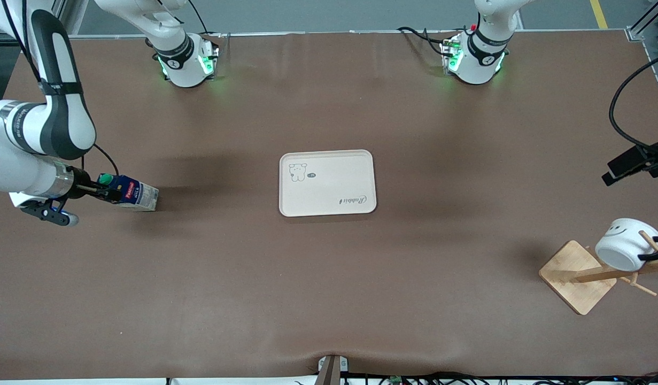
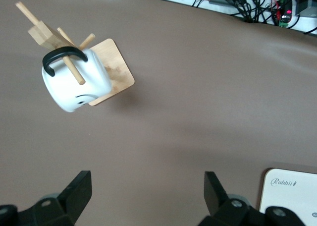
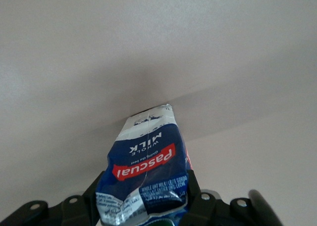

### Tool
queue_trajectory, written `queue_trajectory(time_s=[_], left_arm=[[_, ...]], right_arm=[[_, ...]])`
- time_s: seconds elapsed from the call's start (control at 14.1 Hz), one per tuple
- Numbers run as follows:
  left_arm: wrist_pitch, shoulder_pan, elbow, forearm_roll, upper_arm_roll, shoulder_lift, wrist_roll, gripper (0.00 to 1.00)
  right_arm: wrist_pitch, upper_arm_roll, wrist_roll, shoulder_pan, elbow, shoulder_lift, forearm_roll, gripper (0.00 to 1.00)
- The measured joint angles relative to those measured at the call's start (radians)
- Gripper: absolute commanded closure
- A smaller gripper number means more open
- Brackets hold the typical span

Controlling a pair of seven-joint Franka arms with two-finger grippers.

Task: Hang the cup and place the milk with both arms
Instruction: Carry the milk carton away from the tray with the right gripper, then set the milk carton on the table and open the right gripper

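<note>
- Right hand (image 1: 96,188), in the front view, sits at the right arm's end of the surface (image 1: 329,278), its fingers closed on the cap end of the milk (image 1: 130,193). The carton's whitish base points toward the tray (image 1: 327,183) at mid-surface. The cup (image 1: 625,244) already hangs by its black handle on a peg of the wooden rack (image 1: 580,275), near the left arm's end and nearer the camera than the tray.
- Left wrist view: the left hand (image 2: 146,196) is spread wide and holds nothing, hovering over bare surface between rack and tray; the cup (image 2: 74,84) hangs from its peg and a tray (image 2: 292,198) corner shows. That arm is moving.
- Right wrist view: the pads pinch the milk (image 3: 148,171) on both sides, label upward, the carton creased near the grip.
- My judgement: hanging is done; carrying the milk to the tray remains. Keep the squeeze gentle, lift clear before travelling, and set the base down flat.
</note>
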State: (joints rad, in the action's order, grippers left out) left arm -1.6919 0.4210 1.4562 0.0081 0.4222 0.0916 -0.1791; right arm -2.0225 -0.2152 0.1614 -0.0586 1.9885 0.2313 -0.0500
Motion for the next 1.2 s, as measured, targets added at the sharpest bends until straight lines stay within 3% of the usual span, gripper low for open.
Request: queue_trajectory(time_s=[0.07, 0.14, 0.21, 0.28, 0.5, 0.64, 0.99, 1.2], left_arm=[[0.023, -0.012, 0.000, 0.000, -0.003, -0.016, 0.000, 0.00], [0.057, -0.038, 0.000, 0.000, -0.017, -0.029, 0.000, 0.00], [0.089, -0.082, 0.000, 0.000, -0.048, -0.041, 0.000, 0.00], [0.114, -0.136, 0.001, 0.000, -0.092, -0.050, 0.000, 0.00], [0.173, -0.288, 0.001, 0.000, -0.227, -0.071, 0.000, 0.00], [0.194, -0.340, 0.009, 0.000, -0.273, -0.086, 0.000, 0.00], [0.202, -0.358, 0.060, 0.000, -0.293, -0.134, 0.000, 0.00], [0.204, -0.358, 0.081, 0.000, -0.319, -0.172, 0.001, 0.00]], right_arm=[[-0.001, 0.000, 0.000, 0.000, 0.002, -0.003, 0.000, 0.58], [-0.001, 0.000, 0.000, 0.000, 0.004, -0.004, 0.000, 0.42], [-0.002, 0.000, 0.000, 0.000, 0.006, -0.005, 0.001, 0.17], [-0.003, 0.000, 0.000, 0.000, 0.007, -0.006, 0.001, 0.05], [-0.004, 0.002, 0.000, 0.000, 0.013, -0.006, 0.001, 0.00], [-0.004, 0.003, 0.000, 0.000, 0.018, -0.006, 0.001, 0.00], [-0.005, 0.004, 0.000, 0.000, 0.018, -0.007, 0.001, 0.00], [0.043, 0.004, 0.000, 0.000, -0.035, -0.012, 0.001, 0.00]])
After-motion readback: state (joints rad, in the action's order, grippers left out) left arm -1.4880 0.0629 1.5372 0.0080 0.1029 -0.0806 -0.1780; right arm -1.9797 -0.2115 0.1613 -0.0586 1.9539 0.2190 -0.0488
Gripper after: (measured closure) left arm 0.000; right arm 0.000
